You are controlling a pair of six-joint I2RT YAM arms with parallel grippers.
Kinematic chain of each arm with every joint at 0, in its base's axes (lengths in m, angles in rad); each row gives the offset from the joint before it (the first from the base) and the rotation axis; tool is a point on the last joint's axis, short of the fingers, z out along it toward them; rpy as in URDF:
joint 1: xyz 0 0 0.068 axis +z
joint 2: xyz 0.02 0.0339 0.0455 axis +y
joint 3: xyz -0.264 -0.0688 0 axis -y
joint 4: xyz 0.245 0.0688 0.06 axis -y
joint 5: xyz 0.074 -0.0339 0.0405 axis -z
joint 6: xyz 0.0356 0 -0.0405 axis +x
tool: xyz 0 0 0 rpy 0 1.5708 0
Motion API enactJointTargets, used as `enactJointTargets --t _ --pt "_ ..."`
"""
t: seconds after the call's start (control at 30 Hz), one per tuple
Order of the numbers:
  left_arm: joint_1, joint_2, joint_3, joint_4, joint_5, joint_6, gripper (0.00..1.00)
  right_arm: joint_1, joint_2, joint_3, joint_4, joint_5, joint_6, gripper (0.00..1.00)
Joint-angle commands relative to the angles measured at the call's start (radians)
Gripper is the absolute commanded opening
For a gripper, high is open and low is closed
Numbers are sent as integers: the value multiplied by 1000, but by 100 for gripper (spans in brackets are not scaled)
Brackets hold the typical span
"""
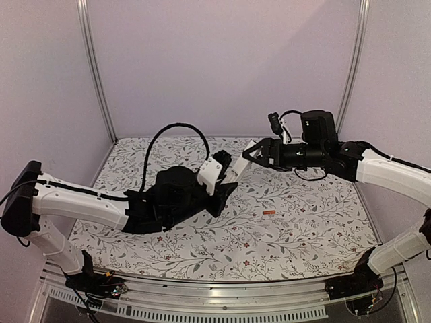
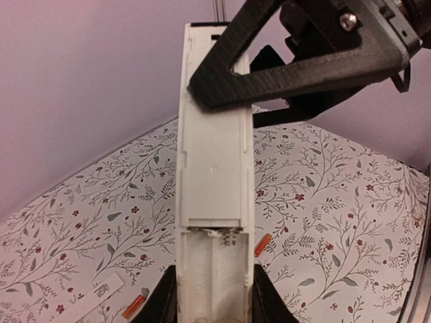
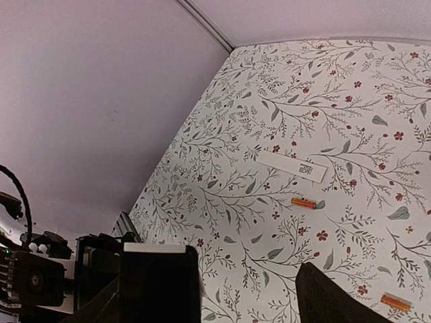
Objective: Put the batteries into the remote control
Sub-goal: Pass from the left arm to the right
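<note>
Plainly the remote (image 2: pixel 214 168) is up off the worktop (image 2: pixel 337 202), clenched at its near end in the left pincer (image 2: pixel 214 308), its battery bay open and empty. The right pincer (image 3: pixel 248 269) is released, one finger (image 2: pixel 303 77) lying against the remote's far end. A push there could lever the remote loose. Both batteries (image 2: pixel 262 243) lie on the worktop. They are small and round, so a poor pinch may roll them away.

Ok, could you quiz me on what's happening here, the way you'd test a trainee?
1. True or false: the battery bay of the remote control is empty.
2. How many batteries lie loose on the table?
3. Which arm's jaws grip the remote control: A left, B right?
Key: 1 true; 2 two; 3 A, the left jaws.
</note>
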Motion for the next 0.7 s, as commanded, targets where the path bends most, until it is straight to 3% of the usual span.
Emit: enactJointTargets --t 0.0,0.4,0.5,0.57,0.67 --pt "-26 19 39 44 -33 25 0 -11 38 21 66 -108 76 72" --pt "-24 23 46 44 -44 18 2 -34 58 -7 141 -183 139 13" --pt "-11 14 64 -38 -22 7 19 -58 56 -22 179 -195 155 0" --pt "4 2 79 -110 16 2 43 -73 49 -30 182 -198 160 0" --pt "22 -23 80 -175 56 11 67 -107 37 -48 185 -200 162 0"
